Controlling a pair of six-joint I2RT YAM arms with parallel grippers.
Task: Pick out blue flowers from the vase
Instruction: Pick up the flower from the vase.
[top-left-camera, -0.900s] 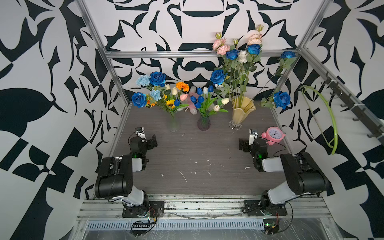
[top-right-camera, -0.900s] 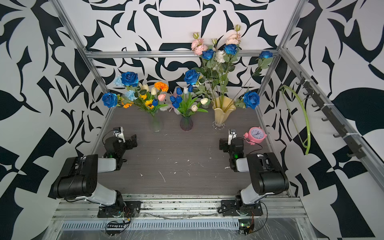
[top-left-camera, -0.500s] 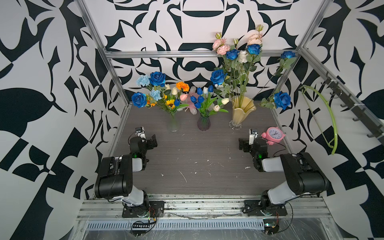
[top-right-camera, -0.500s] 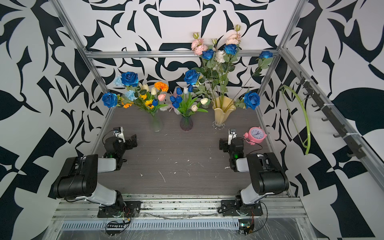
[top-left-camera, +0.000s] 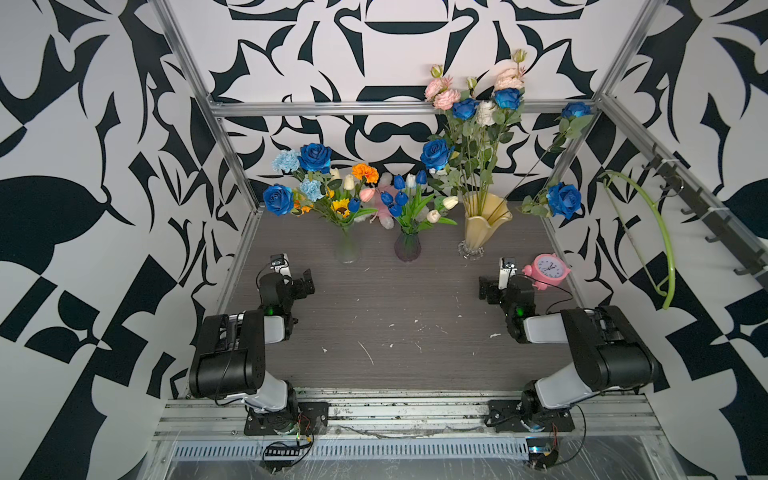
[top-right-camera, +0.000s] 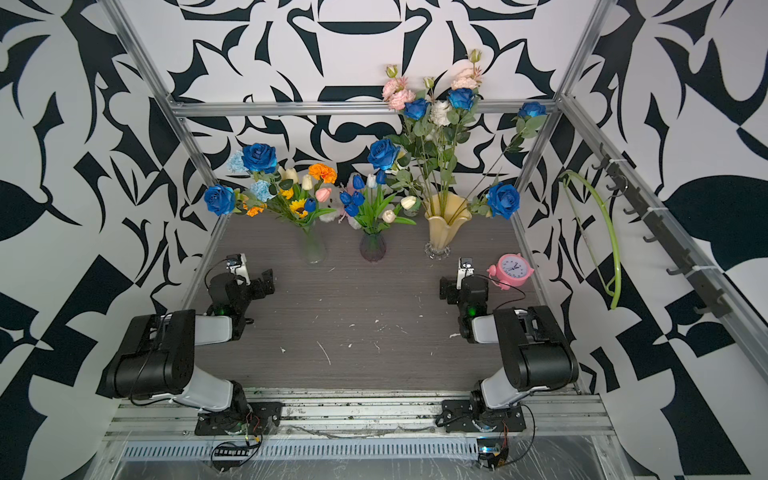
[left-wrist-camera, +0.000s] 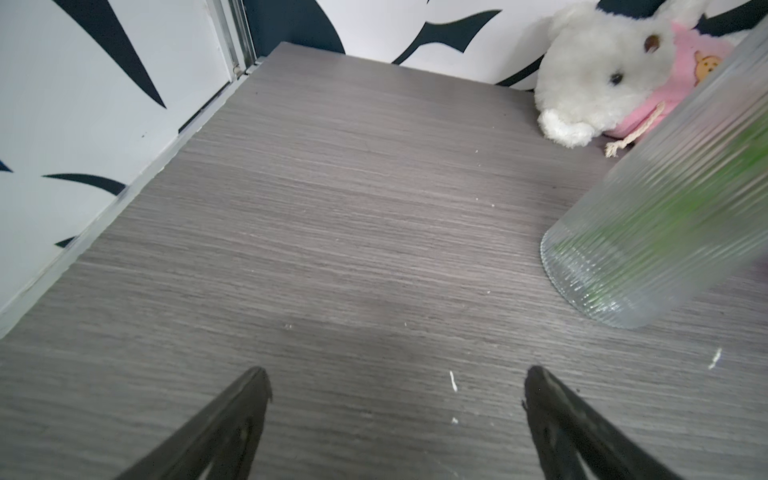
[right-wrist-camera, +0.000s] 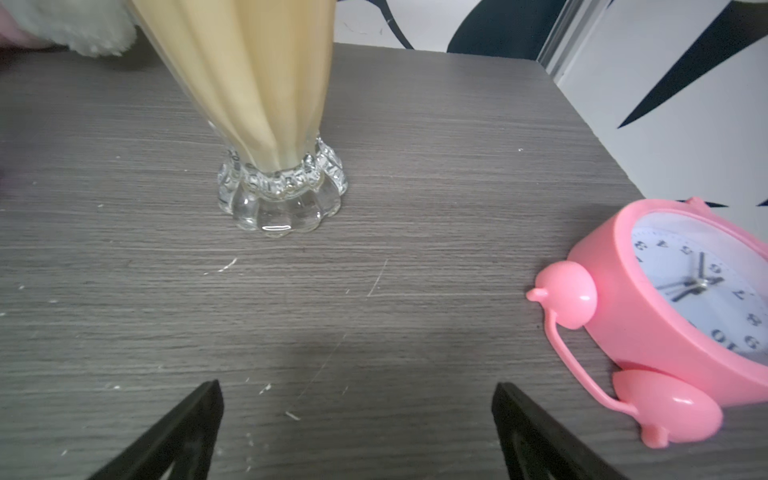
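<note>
Now — left tool (left-wrist-camera: 399, 374) spread | right tool (right-wrist-camera: 357, 385) spread | blue flowers (top-left-camera: 315, 158) in vases | ribbed glass vase (left-wrist-camera: 648, 232)

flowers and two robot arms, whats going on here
Nothing is being handled yet. Both arms sit low over the table, with the left gripper and right gripper open and empty. The blue flowers stand in the clear ribbed vase, purple vase and yellow vase at the back; none lies on the table.

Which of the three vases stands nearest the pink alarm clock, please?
The yellow fluted vase with the clear glass foot; the clear ribbed vase and the small purple vase stand farther from the clock.
</note>
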